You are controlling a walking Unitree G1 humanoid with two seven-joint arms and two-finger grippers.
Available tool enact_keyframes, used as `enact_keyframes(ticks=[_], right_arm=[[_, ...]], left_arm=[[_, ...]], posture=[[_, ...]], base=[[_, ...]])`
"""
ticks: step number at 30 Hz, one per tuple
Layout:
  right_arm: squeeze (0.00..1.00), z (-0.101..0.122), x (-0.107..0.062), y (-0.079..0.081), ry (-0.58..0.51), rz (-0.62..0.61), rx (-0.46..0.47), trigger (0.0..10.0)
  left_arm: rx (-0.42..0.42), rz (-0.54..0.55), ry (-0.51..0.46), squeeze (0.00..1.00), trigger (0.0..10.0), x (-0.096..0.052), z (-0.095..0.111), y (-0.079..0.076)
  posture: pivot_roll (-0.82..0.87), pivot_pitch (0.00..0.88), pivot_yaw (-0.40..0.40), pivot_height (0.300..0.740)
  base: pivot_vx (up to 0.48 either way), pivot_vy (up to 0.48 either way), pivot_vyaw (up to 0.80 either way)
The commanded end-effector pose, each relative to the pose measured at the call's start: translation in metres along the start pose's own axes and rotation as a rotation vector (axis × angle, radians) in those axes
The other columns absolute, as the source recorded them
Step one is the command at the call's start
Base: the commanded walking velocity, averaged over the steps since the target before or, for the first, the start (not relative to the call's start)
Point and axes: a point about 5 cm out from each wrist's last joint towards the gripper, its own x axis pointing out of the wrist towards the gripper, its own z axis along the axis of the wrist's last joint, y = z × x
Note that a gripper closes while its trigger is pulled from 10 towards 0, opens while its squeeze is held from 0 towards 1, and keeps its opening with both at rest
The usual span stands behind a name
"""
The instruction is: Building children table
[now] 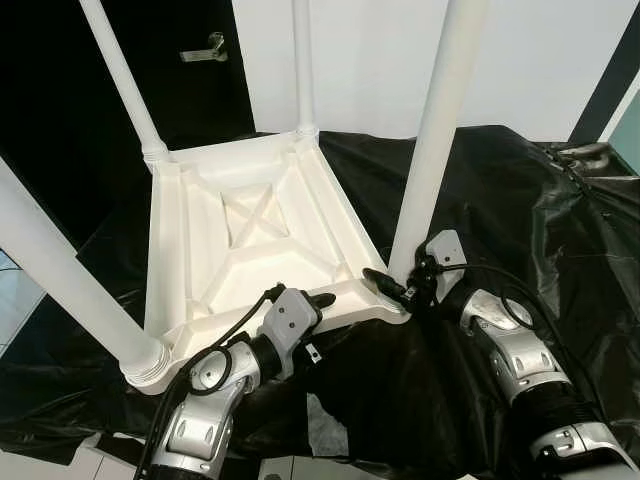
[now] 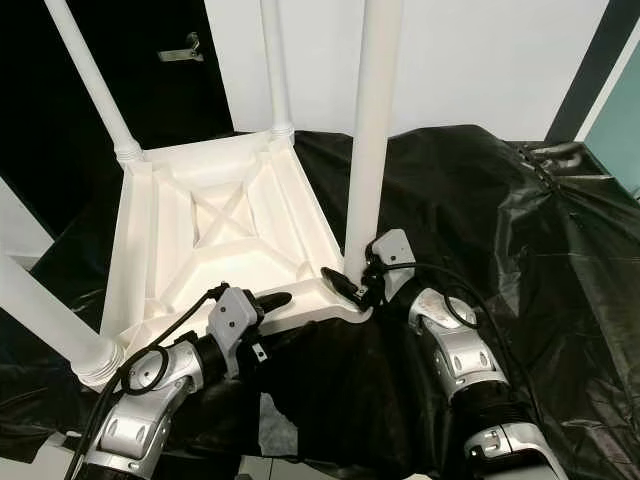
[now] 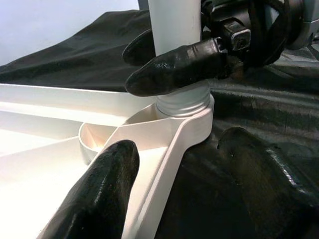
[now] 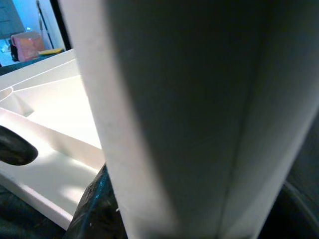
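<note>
Overhead, the white children's table [image 1: 250,235] lies upside down on a surface draped in black plastic sheeting [image 1: 520,200], its ribbed underside facing up and four white legs rising from the corner sockets. My right jaws [image 1: 392,287] sit at about 4 o'clock of the tabletop, at the base of the near right leg [image 1: 435,130]; the black fingers [image 3: 174,67] are pressed around that leg just above its threaded collar, one finger across the front and the other behind it. In the right wrist view the leg stands immediately ahead as a broad pale column, with the white underside beside it. My left jaws [image 1: 318,301] rest at about 6 o'clock, on the near edge of the tabletop; they are spread, one finger [image 3: 99,194] lying over the inner face of the rim and the other outside it over the sheeting, so that the rim runs between them. The near left leg [image 1: 70,285] slants up from its socket at about 8 o'clock. Beyond the table stand a white wall and a dark door bearing a metal handle [image 1: 205,48].
</note>
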Motion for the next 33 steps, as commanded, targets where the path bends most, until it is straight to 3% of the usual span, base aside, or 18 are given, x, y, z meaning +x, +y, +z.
enact_keyframes(ticks=[1, 2, 3, 15, 16, 18, 27, 28, 29, 30, 33], right_arm=[[0.0, -0.007, -0.003, 0.001, 0.031, -0.026, 0.008, 3.3], [0.0, -0.007, -0.003, 0.001, 0.031, -0.026, 0.008, 3.3], [0.0, -0.013, -0.002, 0.004, 0.077, -0.111, -0.007, 10.0], [0.0, -0.018, -0.001, 0.033, 0.09, -0.508, 0.124, 10.0], [0.0, -0.016, -0.001, 0.037, 0.086, -0.598, 0.15, 10.0], [0.0, -0.014, -0.001, 0.042, 0.086, -0.656, 0.168, 10.0], [0.0, -0.008, 0.001, 0.047, 0.081, -0.648, 0.179, 10.0], [0.19, -0.007, 0.001, 0.047, 0.081, -0.644, 0.168, 10.0], [0.19, -0.007, 0.001, 0.047, 0.081, -0.644, 0.168, 10.0], [1.0, -0.006, 0.001, 0.047, 0.077, -0.635, 0.168, 10.0], [1.0, -0.002, 0.001, 0.048, 0.053, -0.603, 0.154, 10.0]], left_arm=[[0.009, 0.069, 0.007, 0.0, 10.0, -0.002, 0.0, 0.002], [0.009, 0.069, 0.007, 0.0, 10.0, -0.002, 0.0, 0.002], [0.009, 0.066, 0.005, 0.0, 10.0, -0.002, 0.001, 0.002], [0.004, 0.053, 0.002, 0.0, 10.0, -0.001, 0.001, -0.002], [0.004, 0.049, 0.003, 0.0, 10.0, -0.001, 0.001, -0.002], [0.002, 0.049, 0.002, 0.0, 10.0, -0.001, 0.001, -0.002], [0.004, 0.047, -0.002, 0.0, 10.0, 0.002, 0.003, -0.003], [0.003, 0.049, -0.003, 0.0, 10.0, 0.002, 0.003, -0.003], [0.003, 0.049, -0.003, 0.0, 10.0, 0.002, 0.003, -0.003], [0.001, 0.052, -0.005, 0.0, 10.0, 0.002, 0.004, -0.003], [-0.001, 0.058, -0.009, 0.0, 10.0, 0.003, 0.004, -0.002]], posture=[[0.07, 0.0, 0.029, 0.74], [0.07, 0.0, 0.029, 0.74], [0.07, 0.0, 0.03, 0.74], [0.06, 0.0, 0.032, 0.74], [0.06, 0.0, 0.032, 0.74], [0.06, 0.0, 0.032, 0.74], [0.06, 0.0, 0.034, 0.74], [0.06, 0.0, 0.033, 0.74], [0.06, 0.0, 0.033, 0.74], [0.06, 0.0, 0.031, 0.74], [0.06, 0.0, 0.028, 0.74]], base=[[0.0, 0.0, 0.0], [0.0, 0.0, 0.0], [0.0, 0.0, 0.0], [0.0, 0.0, 0.0], [0.0, 0.0, 0.0], [0.0, 0.0, 0.0], [0.0, 0.0, 0.0], [0.0, 0.0, 0.0], [0.0, 0.0, 0.0], [0.0, 0.0, 0.0], [0.0, 0.0, 0.0]])
